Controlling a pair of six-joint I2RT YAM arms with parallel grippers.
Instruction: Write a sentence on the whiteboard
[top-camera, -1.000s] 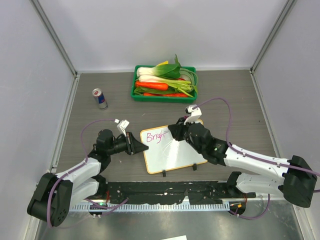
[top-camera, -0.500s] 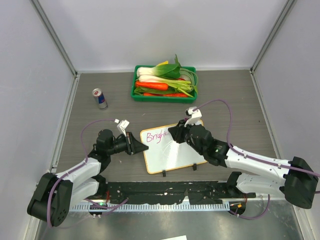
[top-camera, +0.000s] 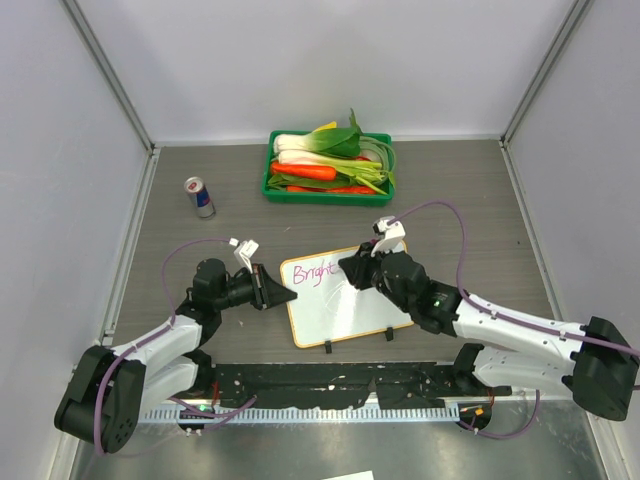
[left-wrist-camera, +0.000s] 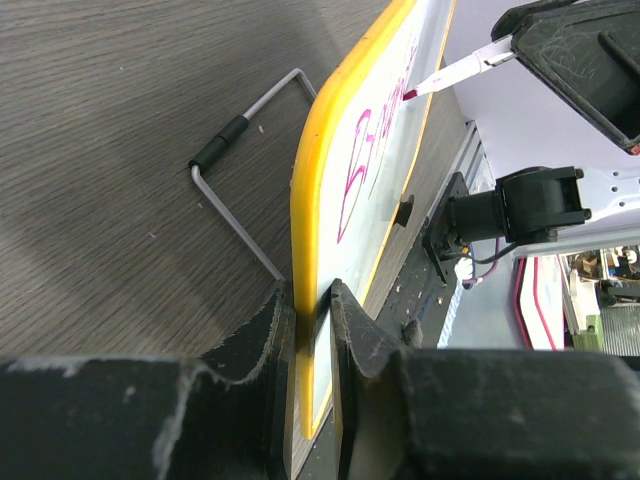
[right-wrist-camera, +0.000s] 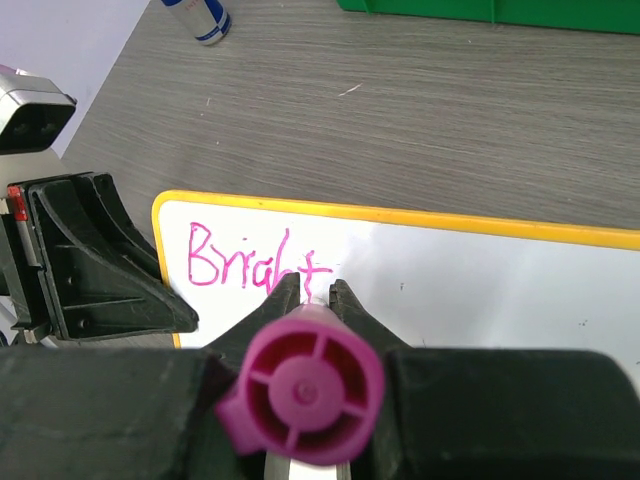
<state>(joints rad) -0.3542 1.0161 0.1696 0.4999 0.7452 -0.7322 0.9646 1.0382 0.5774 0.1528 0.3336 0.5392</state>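
Whiteboard (top-camera: 340, 305), long axis left-right, left jaws clamping edge, right jaws holding marker (right-wrist-camera: 300, 390)

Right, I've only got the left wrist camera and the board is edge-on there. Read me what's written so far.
Observer: In the right wrist view the sentence reads "Bright" so far, in magenta, near one corner of the whiteboard.
Operator: Tell me whether a second line has begun.
Observer: No. In the top view the board below that word is bare.
Operator: Now list what else is out there.
Observer: A green tray of vegetables at the far side, and a can left of it.
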